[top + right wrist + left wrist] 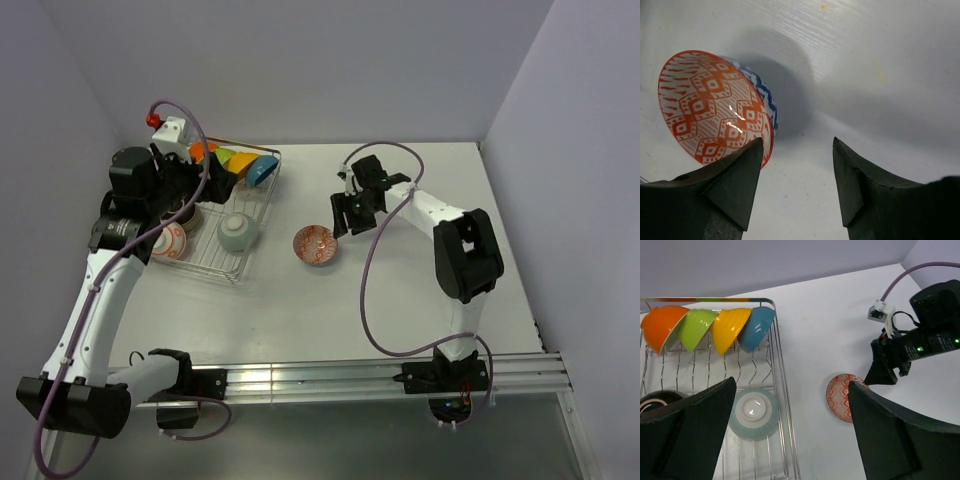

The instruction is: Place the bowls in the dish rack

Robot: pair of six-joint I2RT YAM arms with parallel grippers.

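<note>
Left wrist view shows the load best. In the rectangular silver wire dish rack (700, 367), ahead of the left hand (790, 385) and off to its left, four plain bowls stand on edge in a row along the far rail. They are the glossy orange bowl (662, 325), the lime green bowl (697, 327), the ribbed yellow-orange bowl (730, 330) and the blue bowl (757, 327), each leaning on the next. Closer in, below that hand's left finger, the pale teal bowl (752, 415) lies upside down in the rack with its white foot ring up. A dark-rimmed bowl (657, 399) peeps out past the same finger, mostly hidden. The left hand is released, its fingers spread wide with nothing between them, hanging above the rack's right rail.

Top external view adds what that finger covers: a white bowl with red pattern (168, 240) in the rack, under the left arm.

Right wrist view alone shows the outside of the red-orange diamond-patterned bowl (710, 105), which is blue and white. This bowl sits on the white bench (865, 75) outside the rack, just beside one finger of the right hand (797, 145). Whether rim and finger touch cannot be told. The right hand is unclenched, with only bare bench between its fingers.
</note>
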